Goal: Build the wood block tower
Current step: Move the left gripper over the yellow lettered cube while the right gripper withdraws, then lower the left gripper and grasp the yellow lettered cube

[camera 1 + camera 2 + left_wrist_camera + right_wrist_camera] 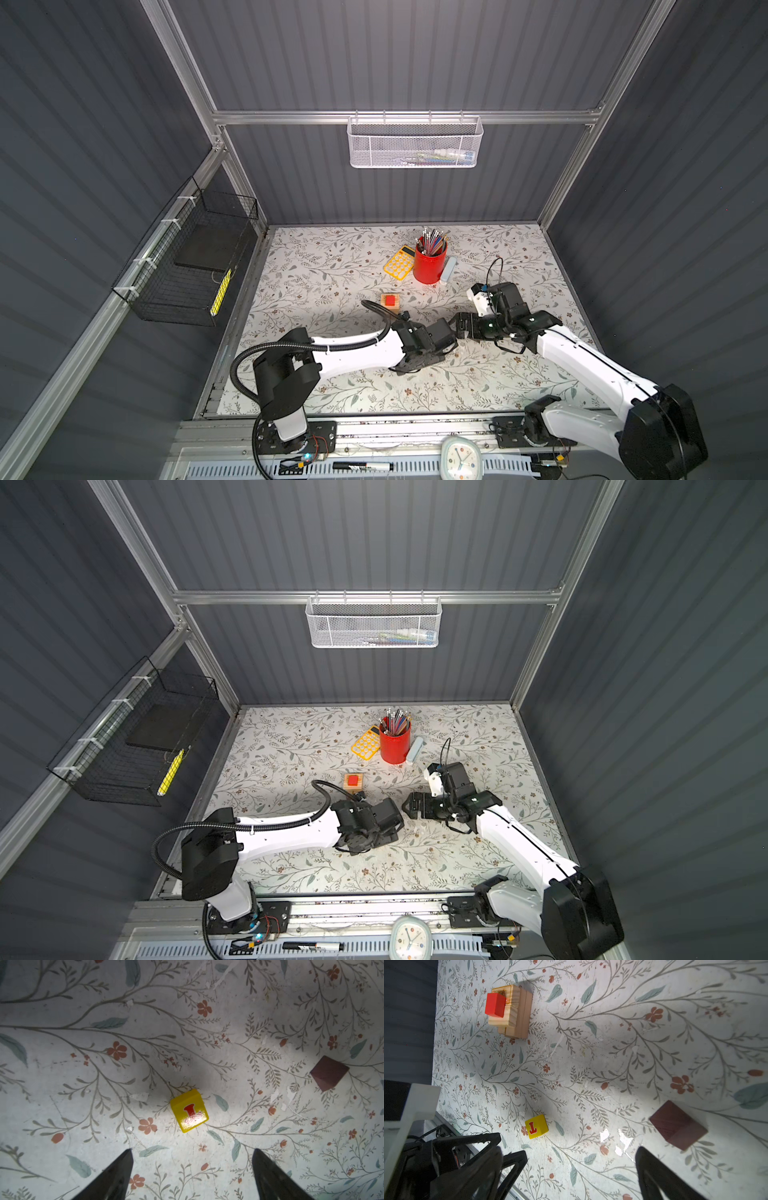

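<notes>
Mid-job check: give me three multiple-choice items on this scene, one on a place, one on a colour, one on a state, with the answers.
1. Where is the red cube?
A) on top of the tan block stack
B) on top of the yellow cube
C) held in the left gripper

2. What colour is the letter on the yellow cube?
A) blue
B) red
C) green

3. How is the left gripper?
A) shut on the yellow cube
B) shut on the red cube
C) open, holding nothing

Answers:
1 A: the right wrist view shows it sitting on the stack.
2 B: both wrist views show a red letter.
3 C: in the left wrist view its fingers stand wide apart, and the yellow cube lies free beyond them.
</notes>
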